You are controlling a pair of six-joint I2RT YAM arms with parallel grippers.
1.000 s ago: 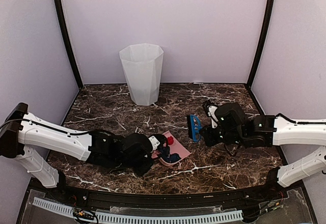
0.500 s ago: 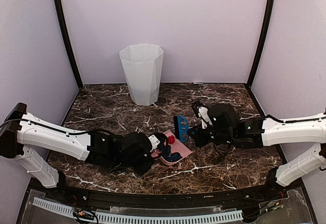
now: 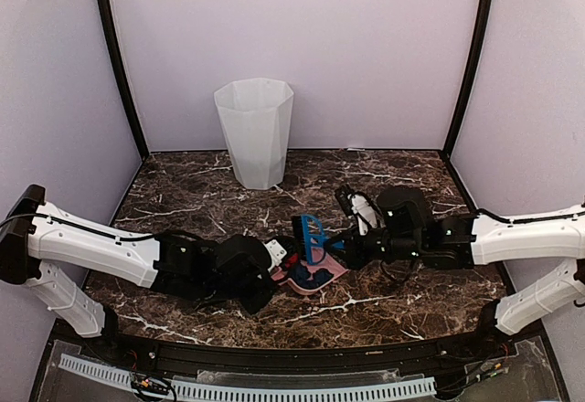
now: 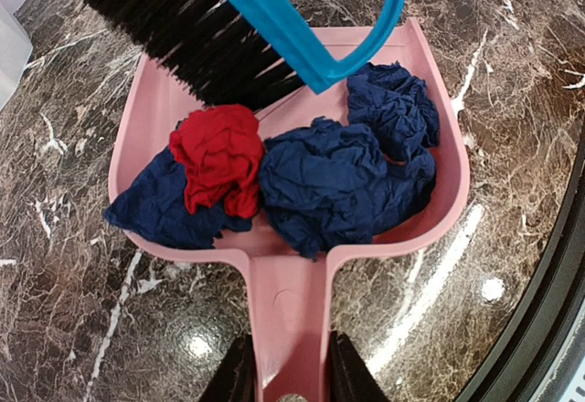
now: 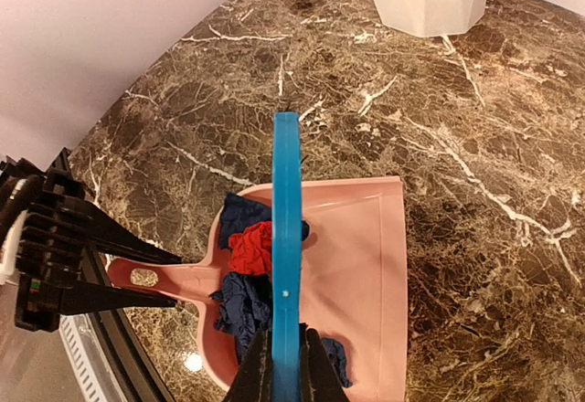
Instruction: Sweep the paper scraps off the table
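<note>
Glossy marble-patterned tabletop (image 4: 512, 73) (lamp glints on it); smooth pink plastic dustpan (image 4: 288, 301); matt, crumpled paper scraps (image 4: 338, 178); brush (image 4: 279, 18) of shiny blue plastic with coarse black bristles.

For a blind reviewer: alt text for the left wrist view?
A pink dustpan on a marble table holds navy and red paper scraps; the black bristles of a blue hand brush reach into its open end. The left gripper clamps the dustpan's handle.

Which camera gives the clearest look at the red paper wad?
The left wrist view: the red wad lies close up, nearly whole, in the pink dustpan. The right wrist view shows it partly behind the blue brush; from the top view it is only a small red patch.
</note>
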